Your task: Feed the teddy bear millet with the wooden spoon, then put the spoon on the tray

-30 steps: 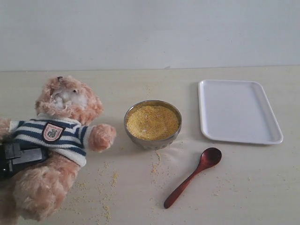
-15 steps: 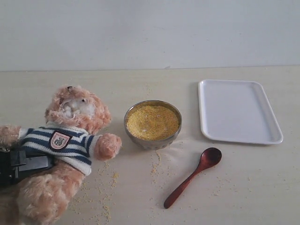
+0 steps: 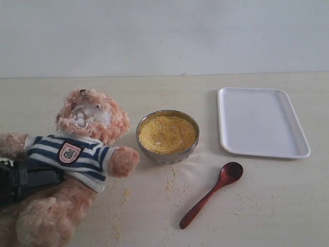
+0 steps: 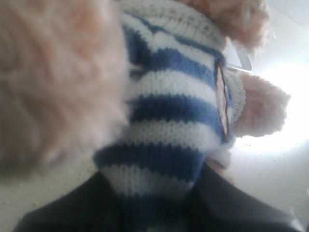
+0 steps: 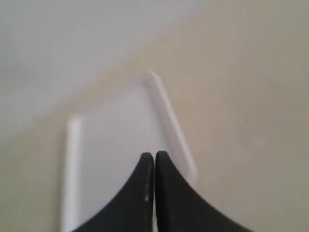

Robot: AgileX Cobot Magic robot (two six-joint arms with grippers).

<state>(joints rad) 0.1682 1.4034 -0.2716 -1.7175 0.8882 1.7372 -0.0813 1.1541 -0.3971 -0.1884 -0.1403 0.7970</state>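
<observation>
The teddy bear [image 3: 85, 149] leans at the left of the exterior view, its paw close to the metal bowl [image 3: 167, 153] heaped with millet [image 3: 167, 134]. My left gripper [image 3: 31, 177] is shut on the teddy bear's striped waist; the left wrist view is filled by the teddy bear [image 4: 169, 106] between the dark fingers [image 4: 72, 212]. The wooden spoon [image 3: 212, 193] lies on the table right of the bowl, below the white tray [image 3: 261, 122]. My right gripper [image 5: 154, 159] is shut on nothing, off to the right of the tray [image 5: 111, 140], and is outside the exterior view.
Loose millet grains [image 3: 121, 198] are scattered on the pale table in front of the bowl and beside the bear. A plain white wall [image 3: 164, 36] stands behind the table.
The teddy bear, held by my left gripper, has shifted right toward the bowl. Spoon, bowl and tray have not moved.
</observation>
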